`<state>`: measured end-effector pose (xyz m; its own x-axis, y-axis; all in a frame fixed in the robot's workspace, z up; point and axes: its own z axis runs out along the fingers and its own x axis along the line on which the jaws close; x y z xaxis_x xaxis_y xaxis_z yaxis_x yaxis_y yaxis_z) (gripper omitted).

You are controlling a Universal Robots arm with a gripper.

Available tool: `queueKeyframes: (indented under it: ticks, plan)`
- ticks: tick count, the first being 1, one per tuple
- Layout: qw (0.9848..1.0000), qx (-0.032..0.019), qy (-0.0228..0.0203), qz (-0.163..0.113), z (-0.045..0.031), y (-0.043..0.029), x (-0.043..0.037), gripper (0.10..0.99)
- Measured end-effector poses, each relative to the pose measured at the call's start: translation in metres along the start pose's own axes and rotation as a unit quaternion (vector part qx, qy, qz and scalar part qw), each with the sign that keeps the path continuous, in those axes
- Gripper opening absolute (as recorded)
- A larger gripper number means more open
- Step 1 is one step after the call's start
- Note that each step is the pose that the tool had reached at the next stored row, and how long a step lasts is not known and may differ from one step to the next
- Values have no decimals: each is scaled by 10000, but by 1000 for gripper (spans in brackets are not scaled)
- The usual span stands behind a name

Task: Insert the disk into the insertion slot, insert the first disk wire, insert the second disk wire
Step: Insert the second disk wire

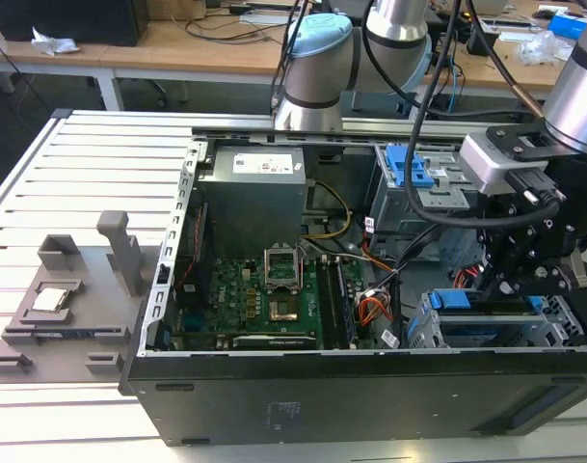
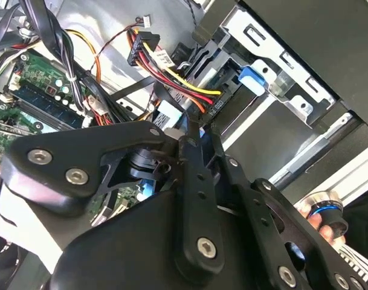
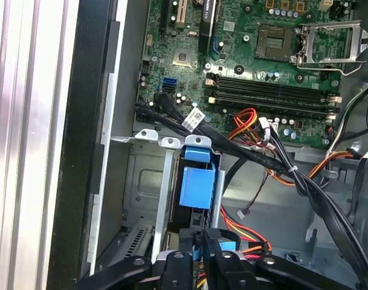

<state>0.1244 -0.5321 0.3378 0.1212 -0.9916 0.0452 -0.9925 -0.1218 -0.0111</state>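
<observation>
The open computer case [image 1: 351, 386] lies on the slatted counter [image 1: 81, 183], green motherboard [image 1: 264, 299] exposed. At the exterior view's right, the insertion slot [image 1: 423, 333] already carries the disk [image 1: 486, 323], blue caddy showing. The gripper [image 1: 510, 280] hangs right over it, fingers [image 2: 193, 163] shut at the disk's end.

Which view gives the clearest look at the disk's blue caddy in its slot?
The first wrist view: the disk sits end-on in the insertion slot, its blue caddy unobstructed above the gripper. The exterior view shows a blue strip of it behind the arm. The second wrist view shows little past the gripper's links.
</observation>
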Motion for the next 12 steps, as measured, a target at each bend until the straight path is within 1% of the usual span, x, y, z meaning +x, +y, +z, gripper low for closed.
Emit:
queueKeyframes:
  ticks: [1, 2, 3, 4, 5, 12]
  plan:
    - [10000, -1, 4, 0, -115, -1, 6, 220]
    - [10000, -2, 12, 0, -191, -2, 3, 220]
    - [10000, -5, 35, -1, -265, -4, -2, 141]
    - [10000, -6, 46, -1, -330, -5, 0, 106]
    - [10000, -7, 50, -1, -386, -6, 2, 106]
    - [10000, -7, 50, 0, -394, -6, 2, 106]
